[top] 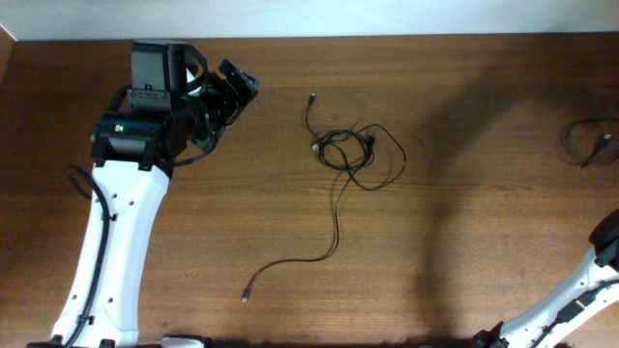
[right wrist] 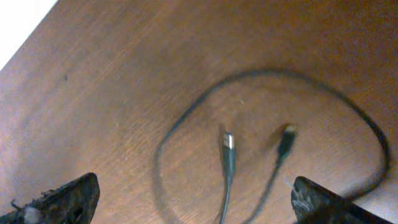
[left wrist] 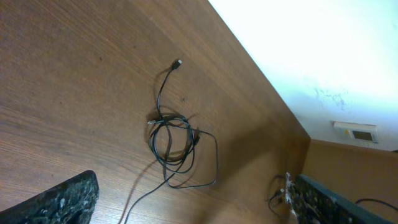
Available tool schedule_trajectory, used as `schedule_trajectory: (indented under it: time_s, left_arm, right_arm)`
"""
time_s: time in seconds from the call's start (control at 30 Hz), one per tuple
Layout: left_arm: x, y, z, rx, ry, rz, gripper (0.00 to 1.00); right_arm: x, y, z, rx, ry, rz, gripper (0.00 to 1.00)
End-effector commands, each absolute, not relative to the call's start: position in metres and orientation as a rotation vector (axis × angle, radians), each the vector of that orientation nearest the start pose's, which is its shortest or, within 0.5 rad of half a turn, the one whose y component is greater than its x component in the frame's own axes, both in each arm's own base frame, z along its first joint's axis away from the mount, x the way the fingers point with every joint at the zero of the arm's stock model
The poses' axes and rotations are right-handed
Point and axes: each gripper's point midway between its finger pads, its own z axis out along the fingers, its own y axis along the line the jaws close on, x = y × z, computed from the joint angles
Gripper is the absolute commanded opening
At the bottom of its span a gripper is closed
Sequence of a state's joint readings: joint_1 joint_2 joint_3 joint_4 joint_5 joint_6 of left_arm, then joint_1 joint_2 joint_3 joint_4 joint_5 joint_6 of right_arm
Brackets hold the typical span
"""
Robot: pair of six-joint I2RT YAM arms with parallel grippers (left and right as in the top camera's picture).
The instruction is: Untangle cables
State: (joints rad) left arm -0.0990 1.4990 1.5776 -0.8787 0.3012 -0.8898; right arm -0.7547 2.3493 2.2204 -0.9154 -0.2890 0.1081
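A: Where do we find the cables (top: 350, 150)?

B: Around the middle of the table (top: 464, 242), toward its far edge. They are thin, matte black cords wound into a few overlapping rings. The wood under them is brown, with grain in long streaks.

A: Do any ends stick out?

B: A short end (top: 311, 98) pokes toward the far edge and carries a small plug. A long tail (top: 334, 227) snakes toward the near edge and finishes in another plug (top: 247, 295).

A: How does the left gripper (left wrist: 193, 183) stand?

B: We see it spread wide with nothing in it. Its fingers (left wrist: 62, 199) are black and flecked with pale speckles. It hangs to the left of the knot, well apart from it.

A: Is that every cord?

B: No. A second cable (top: 588, 138) lies curled at the table's right edge, well apart from the knot. Below the right wrist we see a blurred loop (right wrist: 186, 118), roughly oval. Two small plugs lie side by side inside it, one with a silvery tip (right wrist: 228, 142). We cannot tell whether it is that same cable.

A: And the right gripper (right wrist: 194, 180)?

B: It is wide open too, and it holds nothing. Its fingers sit at the lower corners of the wrist view, clear of the cord. From overhead we see only its white arm (top: 571, 295).
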Motion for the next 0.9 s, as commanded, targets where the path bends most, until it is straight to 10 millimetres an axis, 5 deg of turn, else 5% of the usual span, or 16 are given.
schedule_trajectory:
  time_s: [0.0, 0.07, 0.13, 0.2, 0.3, 0.4, 0.47, 0.57, 0.67, 0.73, 0.8, 0.87]
  left_arm:
    - [0.402, -0.091, 0.286, -0.803, 2.344, -0.796, 0.99]
    - [0.402, -0.091, 0.286, -0.803, 2.344, -0.796, 0.99]
    - [0.402, -0.091, 0.286, -0.803, 2.344, -0.796, 0.99]
    - [0.402, -0.091, 0.286, -0.803, 2.344, -0.796, 0.99]
    - [0.402, -0.091, 0.286, -0.803, 2.344, -0.796, 0.99]
    - [0.402, -0.091, 0.286, -0.803, 2.344, -0.796, 0.99]
    - [0.402, -0.091, 0.286, -0.803, 2.344, -0.796, 0.99]
    - [0.402, -0.091, 0.286, -0.803, 2.344, -0.796, 0.99]
    - [0.402, -0.091, 0.286, -0.803, 2.344, -0.796, 0.99]
    - [0.402, -0.091, 0.286, -0.803, 2.344, -0.796, 0.99]
    - [0.402, -0.091, 0.286, -0.803, 2.344, -0.796, 0.99]
    - [0.402, -0.091, 0.286, -0.803, 2.344, -0.796, 0.99]
  right_arm:
    - [0.424, -0.366, 0.190, 1.220, 2.212, -0.038, 0.98]
    - [0.418, -0.355, 0.202, 1.218, 2.225, -0.034, 0.98]
    - [0.375, -0.346, 0.187, 1.559, 2.224, -0.181, 0.98]
    - [0.356, -0.334, 0.177, 1.637, 2.293, -0.273, 0.98]
    - [0.360, -0.300, 0.172, 1.585, 2.420, -0.282, 0.99]
    - [0.414, -0.200, 0.167, 1.162, 2.689, 0.015, 0.98]
    - [0.451, -0.090, 0.170, 0.609, 2.840, 0.349, 0.98]
    - [0.438, 0.007, 0.144, -0.235, 2.981, 0.391, 0.99]
    - [0.413, 0.047, 0.070, -0.406, 3.082, 0.408, 0.99]
    - [0.388, 0.086, 0.038, -0.426, 3.082, 0.682, 0.96]
    - [0.378, 0.108, 0.005, -0.383, 3.057, 0.769, 0.83]
    - [0.372, 0.131, -0.004, -0.338, 3.009, 0.913, 0.48]
